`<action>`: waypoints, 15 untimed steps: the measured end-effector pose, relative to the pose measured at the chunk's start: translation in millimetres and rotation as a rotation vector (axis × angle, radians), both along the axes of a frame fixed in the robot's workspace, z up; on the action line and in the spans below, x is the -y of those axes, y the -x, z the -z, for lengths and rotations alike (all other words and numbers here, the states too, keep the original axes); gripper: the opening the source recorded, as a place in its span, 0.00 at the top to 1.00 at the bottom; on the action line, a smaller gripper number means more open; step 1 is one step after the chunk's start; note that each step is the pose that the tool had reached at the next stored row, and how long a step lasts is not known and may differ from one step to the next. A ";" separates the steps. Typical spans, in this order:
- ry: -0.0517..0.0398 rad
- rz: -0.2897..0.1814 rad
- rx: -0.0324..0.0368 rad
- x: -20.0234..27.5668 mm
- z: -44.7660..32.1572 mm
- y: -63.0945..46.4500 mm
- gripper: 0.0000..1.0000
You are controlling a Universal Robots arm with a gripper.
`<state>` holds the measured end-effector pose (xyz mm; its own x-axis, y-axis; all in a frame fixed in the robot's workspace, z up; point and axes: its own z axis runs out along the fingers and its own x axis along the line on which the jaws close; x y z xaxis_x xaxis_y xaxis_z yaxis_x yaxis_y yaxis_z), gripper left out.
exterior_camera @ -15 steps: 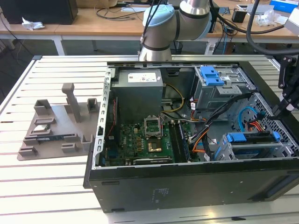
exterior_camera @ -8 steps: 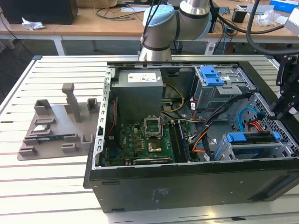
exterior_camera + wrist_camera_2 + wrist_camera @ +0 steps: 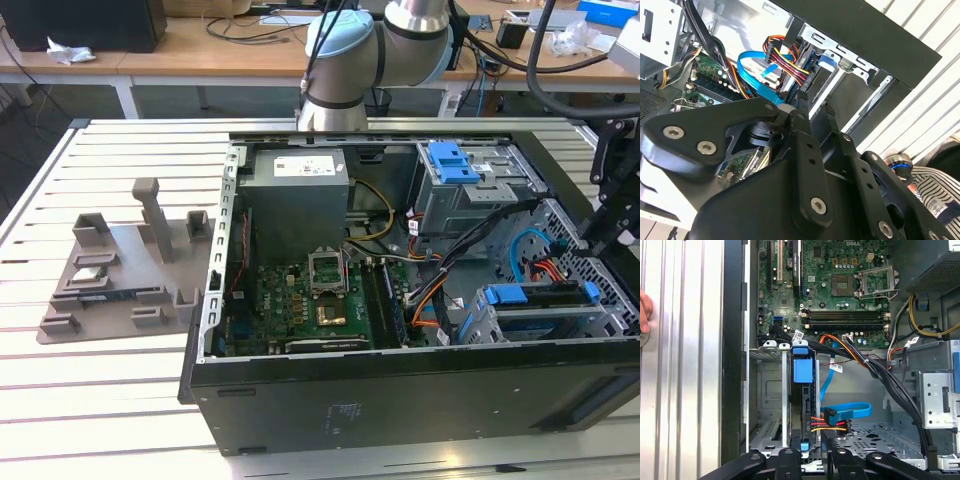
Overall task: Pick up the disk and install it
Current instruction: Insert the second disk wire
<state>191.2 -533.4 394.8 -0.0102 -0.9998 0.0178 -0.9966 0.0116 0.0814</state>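
Observation:
The disk [image 3: 803, 407] stands edge-on in the drive bay at the case's front corner, with a blue rail tab [image 3: 801, 371] at its far end. In the exterior view the disk [image 3: 540, 297] lies in the bay near the exterior view's right, its blue rails showing. My gripper [image 3: 812, 459] hovers right at the disk's near end, and its black linkage frames that end in the first wrist view. The gripper [image 3: 815, 102] points into the same bay in the second wrist view. At the exterior view's right edge the gripper [image 3: 612, 225] hangs over the case.
A red-yellow-black power plug [image 3: 832, 421] and a blue data cable [image 3: 850, 411] lie beside the disk. A thick black cable bundle [image 3: 890, 385] crosses towards the grey cage [image 3: 470, 195]. A grey parts fixture [image 3: 120, 275] sits on the slatted table. A person's hand [image 3: 644, 315] rests outside the case.

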 end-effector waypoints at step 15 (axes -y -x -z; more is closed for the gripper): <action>0.0003 0.000 0.0001 -8.0 1.1 5.0 0.70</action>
